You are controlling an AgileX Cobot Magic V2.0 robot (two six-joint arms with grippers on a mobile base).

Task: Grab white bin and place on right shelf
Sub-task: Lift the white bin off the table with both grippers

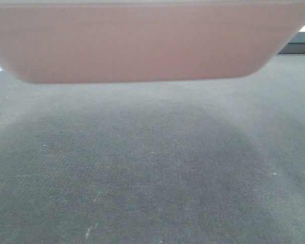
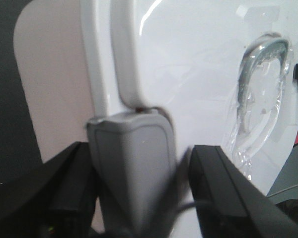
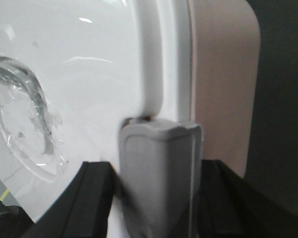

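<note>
The white bin [image 1: 142, 40] hangs at 12 o'clock, clear of the grey carpet [image 1: 152, 178]. The left fingers [image 2: 72, 178] and right fingers [image 3: 97, 193] have each narrowed onto a grey latch [image 2: 131, 163] at its ends and seem to pinch it. Carry it level with equal squeeze, since the glossy lid [image 2: 198, 59] could tip; the right shelf is out of view. Counted: one bin, one lid, two latches, two finger pairs.
</note>
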